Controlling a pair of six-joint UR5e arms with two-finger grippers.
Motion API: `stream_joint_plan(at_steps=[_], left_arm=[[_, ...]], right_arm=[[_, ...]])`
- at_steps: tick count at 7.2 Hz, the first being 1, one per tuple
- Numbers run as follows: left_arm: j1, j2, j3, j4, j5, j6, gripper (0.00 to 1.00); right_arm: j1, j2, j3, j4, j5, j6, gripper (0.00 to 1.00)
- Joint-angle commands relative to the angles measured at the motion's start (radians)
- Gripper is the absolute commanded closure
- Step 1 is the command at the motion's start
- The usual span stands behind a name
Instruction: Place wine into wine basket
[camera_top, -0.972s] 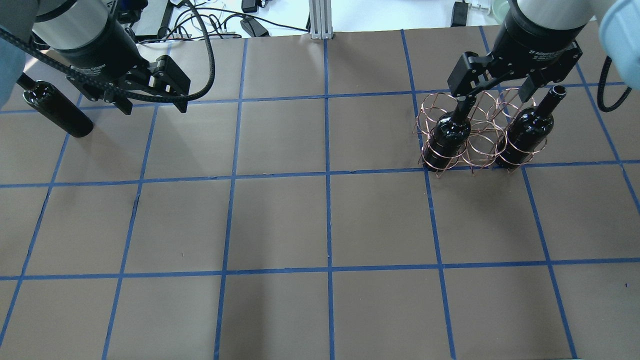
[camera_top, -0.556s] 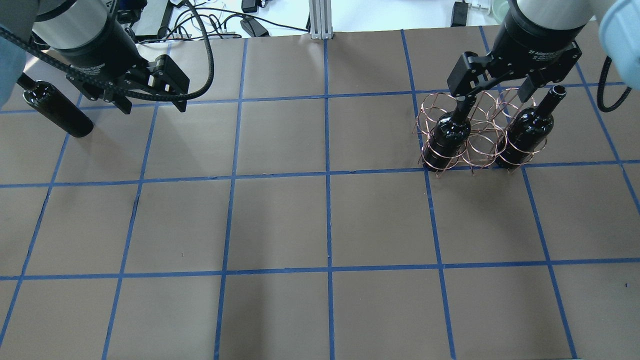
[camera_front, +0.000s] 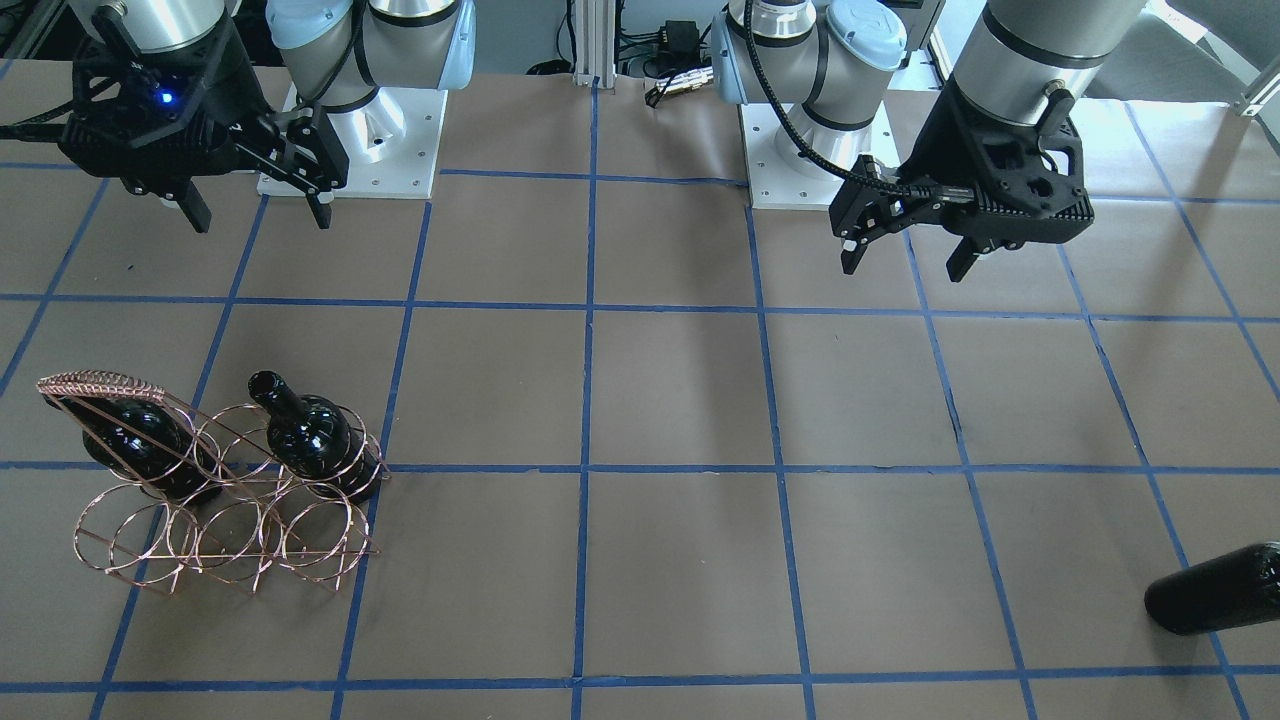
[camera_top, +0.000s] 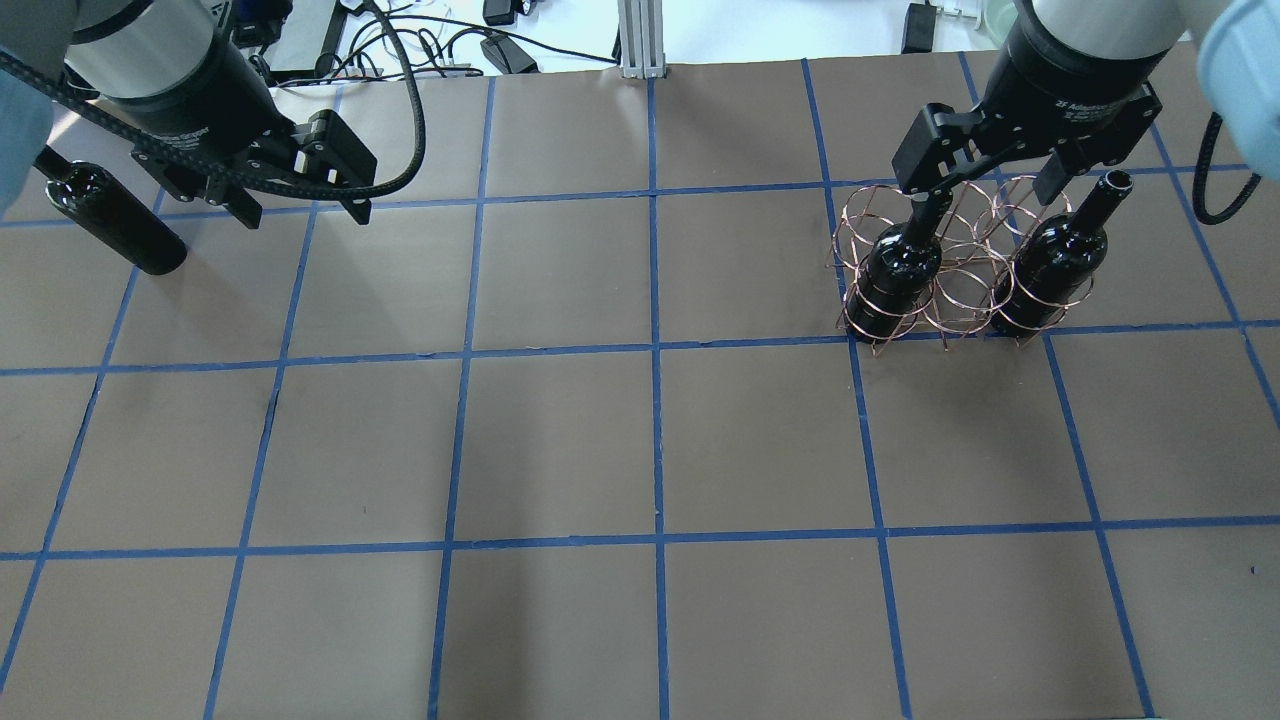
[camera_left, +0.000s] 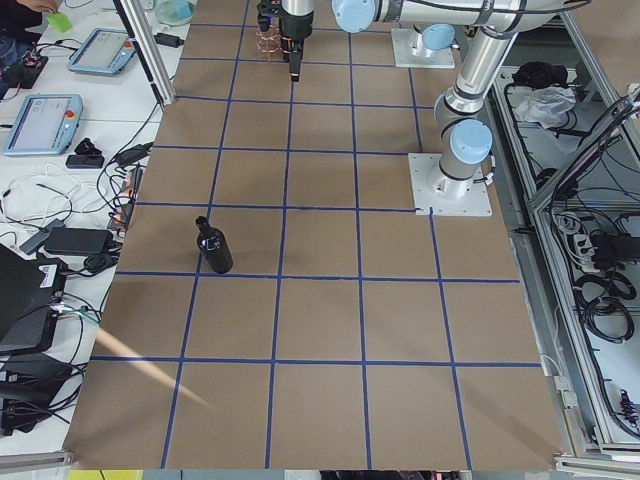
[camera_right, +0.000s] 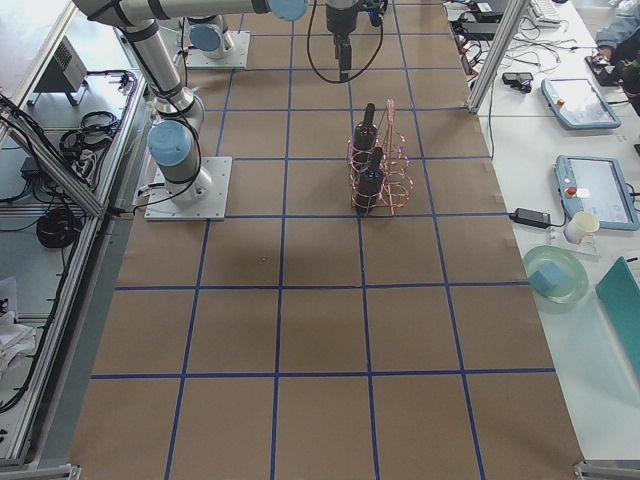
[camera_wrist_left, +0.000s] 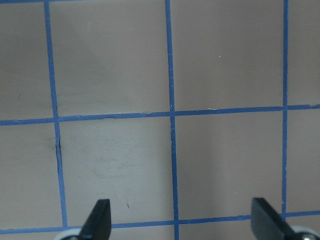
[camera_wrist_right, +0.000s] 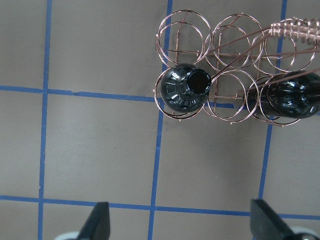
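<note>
The copper wire wine basket (camera_top: 965, 300) stands at the far right of the table, its braided handle (camera_front: 100, 385) on top. Two black wine bottles stand in the end rings of its near row, one (camera_top: 895, 275) on the left and one (camera_top: 1050, 260) on the right. The ring between them holds nothing. My right gripper (camera_top: 975, 190) hangs open above the basket, touching neither bottle; its wrist view looks down on an open bottle mouth (camera_wrist_right: 199, 82). A third wine bottle (camera_top: 110, 215) stands upright at the far left. My left gripper (camera_top: 305, 215) is open high above the table, holding nothing.
Brown paper with a blue tape grid (camera_top: 655, 345) covers the table. Cables and power bricks (camera_top: 500, 50) lie beyond the far edge. The two arm bases (camera_front: 350, 140) stand on white plates on the robot's side. Tablets (camera_left: 40, 120) sit on side benches.
The left gripper has drifted slightly to the left. The right gripper, the basket and all the bottles stand as before.
</note>
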Motion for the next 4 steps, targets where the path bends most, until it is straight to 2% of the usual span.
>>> stream_joint_plan(at_steps=[1,4], left_arm=[[0.025,-0.008,0.000,0.004,-0.003,0.002,0.00],[0.146,-0.026,0.020,0.032,-0.008,0.098,0.00]], right_arm=[[-0.002,-0.001,0.000,0.000,-0.003,0.000,0.00],[-0.005,0.001,-0.002,-0.004,0.003,0.002,0.00]])
